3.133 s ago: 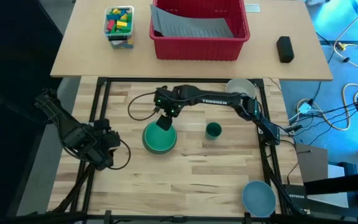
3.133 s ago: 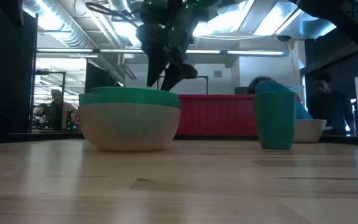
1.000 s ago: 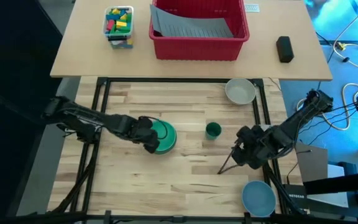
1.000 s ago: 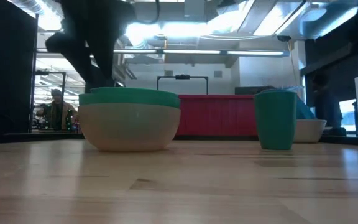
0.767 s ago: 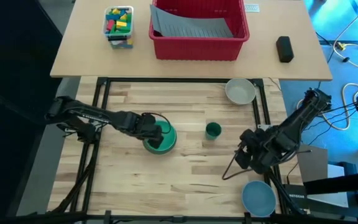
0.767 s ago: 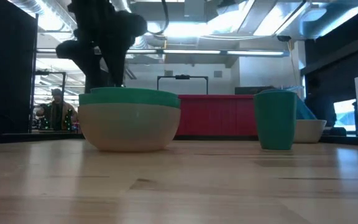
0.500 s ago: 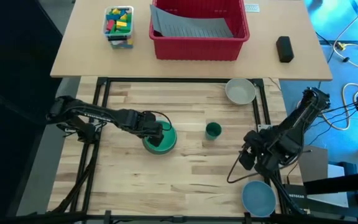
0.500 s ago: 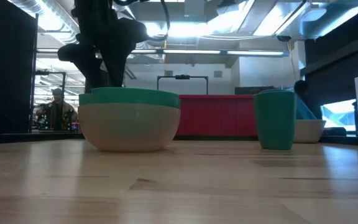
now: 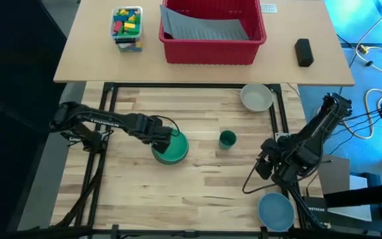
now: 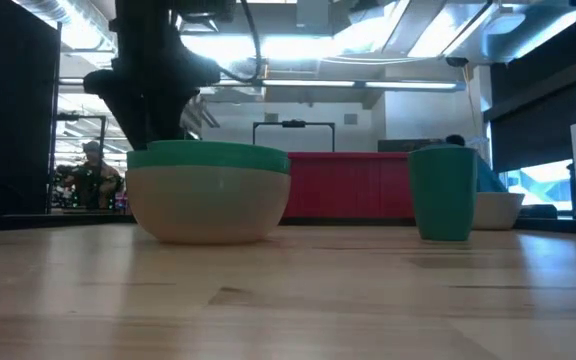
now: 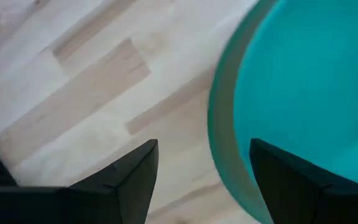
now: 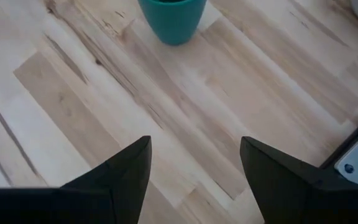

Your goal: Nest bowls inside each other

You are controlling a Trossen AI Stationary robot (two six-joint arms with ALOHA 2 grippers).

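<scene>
A teal green bowl (image 9: 172, 147) sits nested in a pale bowl (image 10: 208, 210) at mid-table. My left gripper (image 9: 165, 139) hangs open, pointing steeply down over the stack's left rim (image 11: 219, 124). One finger (image 11: 135, 180) is over the table and the other (image 11: 291, 180) is over the bowl's inside; neither visibly touches. A grey-white bowl (image 9: 256, 97) stands at the far right and a light blue bowl (image 9: 275, 210) at the near right. My right gripper (image 9: 269, 167) is open over bare wood (image 12: 194, 180), between those two bowls.
A small dark green cup (image 9: 227, 139) stands right of the stack, also seen in the right wrist view (image 12: 173, 18). On the far table are a red bin (image 9: 213, 30), a box of coloured blocks (image 9: 127, 26) and a black object (image 9: 303, 52). People show in the room behind.
My left gripper has swung from the stack's near-left side toward the far edge and now stands astride its left rim, still open. My right gripper has moved a long way toward the table's right edge and near edge, staying open. The bowls have kept still.
</scene>
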